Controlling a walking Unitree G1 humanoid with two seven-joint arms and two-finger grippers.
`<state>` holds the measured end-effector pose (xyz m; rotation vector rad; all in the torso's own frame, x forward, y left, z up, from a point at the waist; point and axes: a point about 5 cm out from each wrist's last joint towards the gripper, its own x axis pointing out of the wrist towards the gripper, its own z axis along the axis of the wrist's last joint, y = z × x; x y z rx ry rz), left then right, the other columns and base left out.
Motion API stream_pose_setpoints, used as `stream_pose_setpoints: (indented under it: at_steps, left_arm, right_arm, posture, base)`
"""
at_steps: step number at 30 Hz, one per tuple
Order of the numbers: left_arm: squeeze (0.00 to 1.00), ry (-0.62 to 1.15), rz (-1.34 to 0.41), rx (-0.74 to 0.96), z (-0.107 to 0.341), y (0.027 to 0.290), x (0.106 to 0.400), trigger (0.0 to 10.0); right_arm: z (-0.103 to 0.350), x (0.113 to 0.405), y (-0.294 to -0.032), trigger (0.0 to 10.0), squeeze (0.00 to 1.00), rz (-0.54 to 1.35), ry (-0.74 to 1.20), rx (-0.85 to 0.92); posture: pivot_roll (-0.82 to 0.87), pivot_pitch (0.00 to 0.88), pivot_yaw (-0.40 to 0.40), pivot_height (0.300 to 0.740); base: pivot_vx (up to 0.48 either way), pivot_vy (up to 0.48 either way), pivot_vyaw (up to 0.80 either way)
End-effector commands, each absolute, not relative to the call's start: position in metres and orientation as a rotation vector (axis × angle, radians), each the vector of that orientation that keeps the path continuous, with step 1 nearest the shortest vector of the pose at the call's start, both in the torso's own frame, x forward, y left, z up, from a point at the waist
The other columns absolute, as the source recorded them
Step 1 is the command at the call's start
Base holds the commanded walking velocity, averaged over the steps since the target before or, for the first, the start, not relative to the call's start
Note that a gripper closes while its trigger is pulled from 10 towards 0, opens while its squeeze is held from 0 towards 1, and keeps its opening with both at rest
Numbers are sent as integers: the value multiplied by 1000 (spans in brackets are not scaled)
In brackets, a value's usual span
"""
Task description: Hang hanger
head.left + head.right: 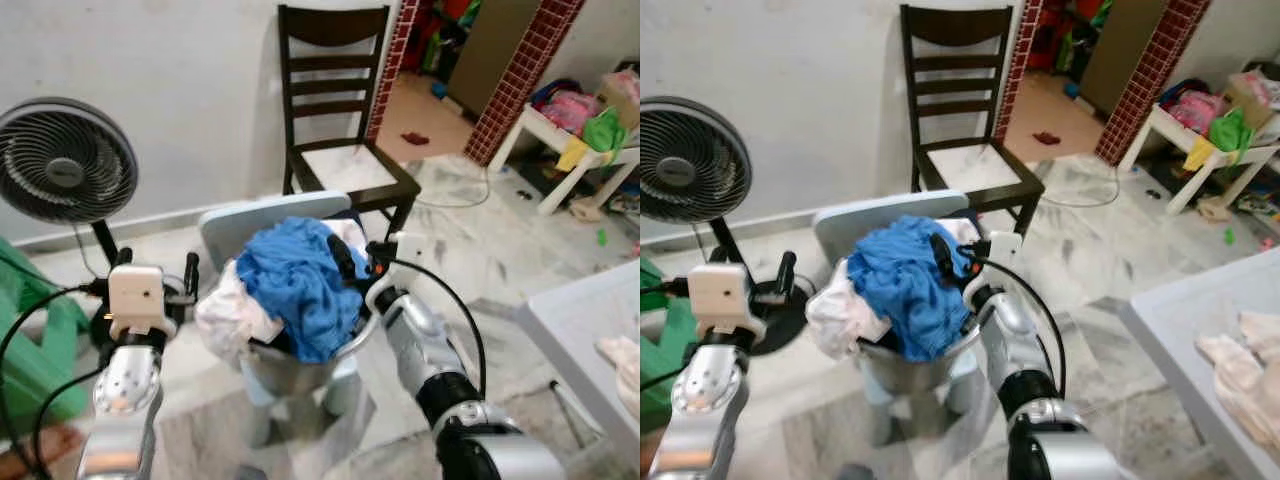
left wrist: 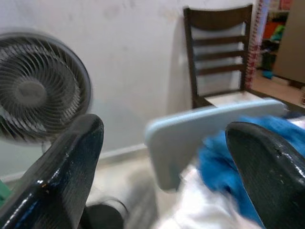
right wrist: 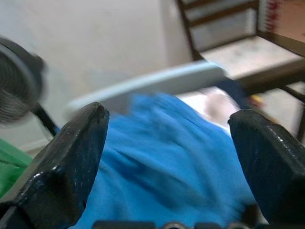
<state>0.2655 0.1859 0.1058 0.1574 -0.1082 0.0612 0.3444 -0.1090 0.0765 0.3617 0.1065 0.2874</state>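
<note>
Grey bin [image 1: 290,368] heaped with blue cloth [image 1: 295,280] and white cloth [image 1: 228,318]

A laundry bin [image 1: 290,368] stands on a small plastic chair straight ahead, with clothes [image 1: 295,280] heaped in it and the chair's back behind them. Behind the bin, 1 chair [image 1: 338,120] stands against the wall [image 1: 180,90]. A fan [image 1: 62,160] stands left of the bin. A table [image 1: 585,325] lies at the right.
</note>
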Motion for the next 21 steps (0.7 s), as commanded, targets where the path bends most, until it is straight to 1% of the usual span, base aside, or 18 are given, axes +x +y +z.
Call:
stream_pose_setpoints:
  at_steps: [1, 7, 13, 21]
  left_arm:
    - [0, -91, 116, 185, 104, 196, 263, 10000]
    - [0, -73, 136, 189, 100, 197, 259, 10000]
    - [0, -64, 145, 195, 98, 198, 256, 10000]
    - [0, -94, 92, 192, 103, 196, 256, 10000]
  right_arm:
    - [78, 343, -98, 10000, 0, 326, 98, 353]
    - [76, 340, -96, 10000, 0, 376, 104, 328]
    - [74, 339, -97, 10000, 0, 367, 106, 335]
    - [76, 340, -102, 10000, 0, 318, 89, 357]
  posture:
    - [453, 113, -140, 740]
    - [453, 127, -147, 740]
    - [451, 142, -147, 740]
    - [450, 146, -137, 740]
  base:
    - [0, 0, 800]
    - [0, 0, 800]
    - [0, 0, 800]
    - [0, 0, 0]
